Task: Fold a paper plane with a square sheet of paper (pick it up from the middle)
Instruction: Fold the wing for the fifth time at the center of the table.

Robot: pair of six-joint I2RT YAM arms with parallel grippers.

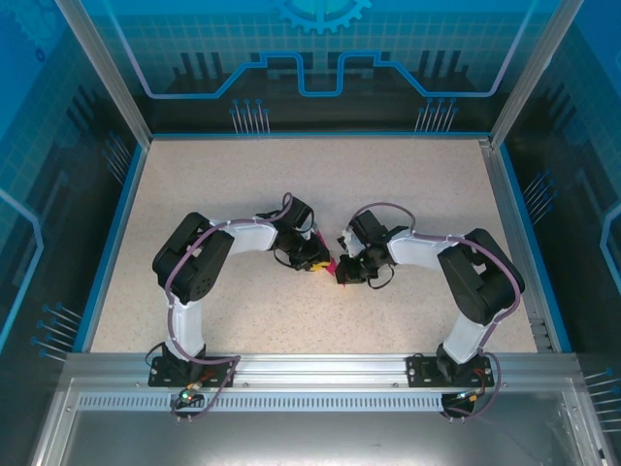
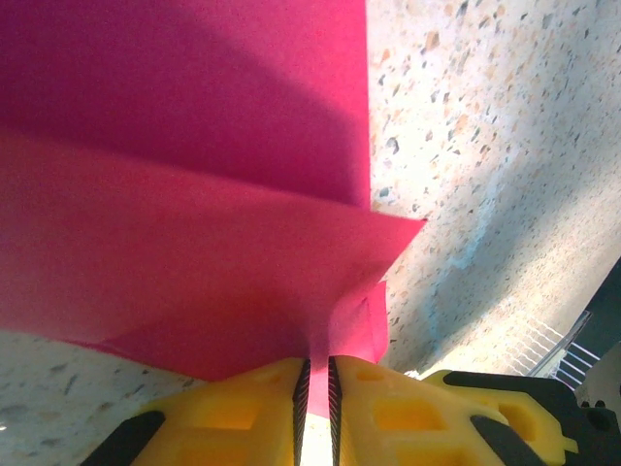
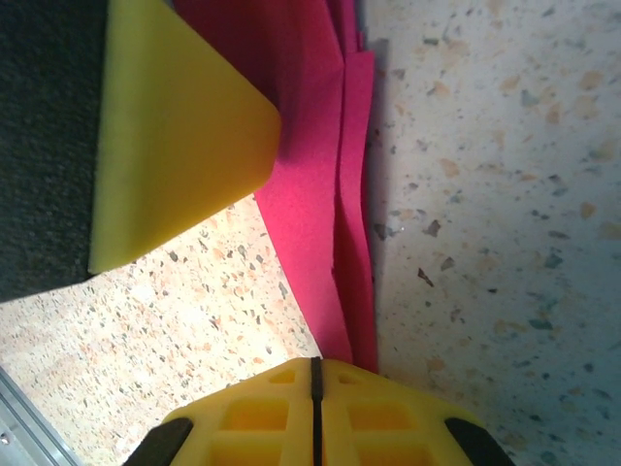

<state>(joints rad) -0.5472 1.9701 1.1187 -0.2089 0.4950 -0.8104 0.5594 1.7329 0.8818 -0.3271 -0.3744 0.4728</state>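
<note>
Sheet of paper [image 2: 194,243] part-folded, layers and creases showing, no dart shape yet; more folds left, I judge. Lies centre frame in top view, on counter [image 1: 243,175]. Left pincer [image 2: 315,374] clamped on its edge; right pincer [image 3: 312,374] closed at paper's edge, grip unclear

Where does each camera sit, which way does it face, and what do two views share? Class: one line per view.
Top external: above and behind the arms, facing down on the speckled table; both arms and bases show, left gripper and right gripper meeting at the folded magenta-pink paper sheet.
Left wrist: on the left arm, facing along its yellow fingers, which pinch the paper.
Right wrist: on the right arm, facing along its shut yellow fingers beside the paper's edges.
Shared: both wrist views show paper and table.
</note>
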